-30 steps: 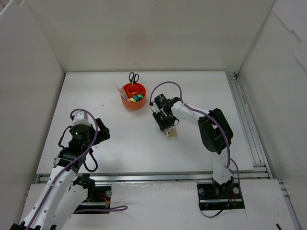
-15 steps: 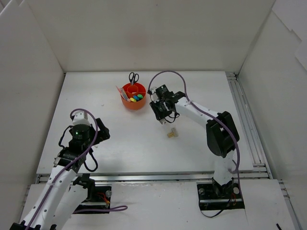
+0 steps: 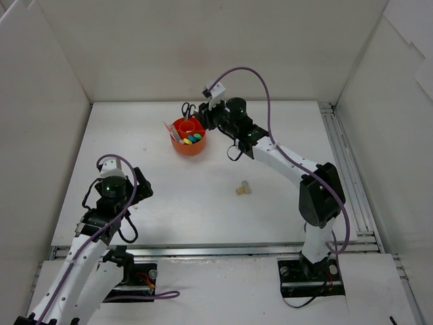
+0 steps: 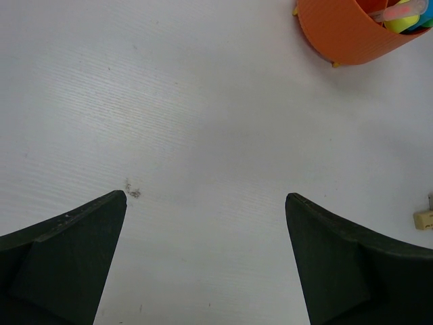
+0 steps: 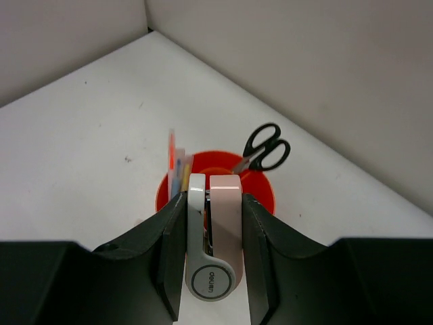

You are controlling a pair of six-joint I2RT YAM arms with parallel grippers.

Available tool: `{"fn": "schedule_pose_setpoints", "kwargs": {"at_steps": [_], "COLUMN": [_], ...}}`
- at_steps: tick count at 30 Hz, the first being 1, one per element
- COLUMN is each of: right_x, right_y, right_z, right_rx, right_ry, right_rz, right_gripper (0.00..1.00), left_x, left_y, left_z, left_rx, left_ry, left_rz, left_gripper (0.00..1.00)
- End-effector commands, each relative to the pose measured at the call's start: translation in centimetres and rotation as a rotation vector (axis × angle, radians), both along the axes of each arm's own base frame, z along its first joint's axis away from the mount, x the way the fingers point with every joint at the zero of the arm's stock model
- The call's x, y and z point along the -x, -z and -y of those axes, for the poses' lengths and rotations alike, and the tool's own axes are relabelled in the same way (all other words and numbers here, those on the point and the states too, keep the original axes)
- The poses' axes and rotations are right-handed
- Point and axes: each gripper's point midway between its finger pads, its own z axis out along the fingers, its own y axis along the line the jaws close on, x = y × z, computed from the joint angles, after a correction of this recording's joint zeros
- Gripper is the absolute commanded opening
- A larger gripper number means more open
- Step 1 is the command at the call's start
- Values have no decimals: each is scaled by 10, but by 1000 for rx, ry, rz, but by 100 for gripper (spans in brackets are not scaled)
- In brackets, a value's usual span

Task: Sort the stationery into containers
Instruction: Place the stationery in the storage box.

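The orange organiser (image 3: 184, 146) stands at the back middle of the table, with black-handled scissors (image 3: 188, 109), highlighters (image 3: 194, 138) and thin pens (image 3: 174, 132) in it. My right gripper (image 3: 208, 116) hangs well above its right rim, shut on a small white and pink stapler (image 5: 215, 237). In the right wrist view the organiser (image 5: 265, 191), scissors (image 5: 265, 152) and pens (image 5: 173, 159) lie right beyond the stapler. A beige eraser (image 3: 242, 189) lies on the table centre. My left gripper (image 3: 135, 181) is open and empty over bare table (image 4: 206, 196).
White walls close in the table at the back and on both sides. A rail runs along the right edge (image 3: 345, 169). The left wrist view shows the organiser (image 4: 338, 34) at top right and the eraser (image 4: 424, 218) at the right edge.
My right gripper has lifted from beside the eraser at the table centre and swung back and left to above the organiser, carrying the stapler. The left arm has not moved.
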Motion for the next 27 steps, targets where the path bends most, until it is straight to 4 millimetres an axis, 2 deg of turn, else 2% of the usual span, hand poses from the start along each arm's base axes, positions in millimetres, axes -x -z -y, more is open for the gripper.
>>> {"fn": "schedule_pose_setpoints", "kwargs": {"at_steps": [1,3,4,6,9,10,12,16,27], "right_x": [-24,-29,-35,-42,-58,-65,-69,-77,-86], "right_y": [-70,-67,-59,-58,-43,-32,-16,0,10], "right_z": [-27,-38,-44,-49,-57,-60,-66,-72,-83], "right_rx": [-146,-160,-171,-185,-182,-174,-155,-137,-155], "right_ry": [-65,-99,-100,-98,-85,-84,-99,-103,-111], "right_rz": [258,267,277,312,331,326,325,331,334], "right_gripper": [10,10,10,10,10,10,11,13,16], "left_x": [-11,-11,-11,-10,-8,-7,-5,-3,-1], "left_y": [-32,-31,-33,-34,-34,-34,-34,-33,-30], "left_z": [-2,-3,-4,-5,-6,-8,-10,-11,-13], "left_rx": [15,13,14,14,12,8,6,8,3], "left_ry": [-36,-45,-53,-55,-60,-69,-77,-84,-90], "left_rz": [72,64,65,64,57,57,54,60,55], "left_gripper": [100,100,99,99,99,100,100,100,99]}}
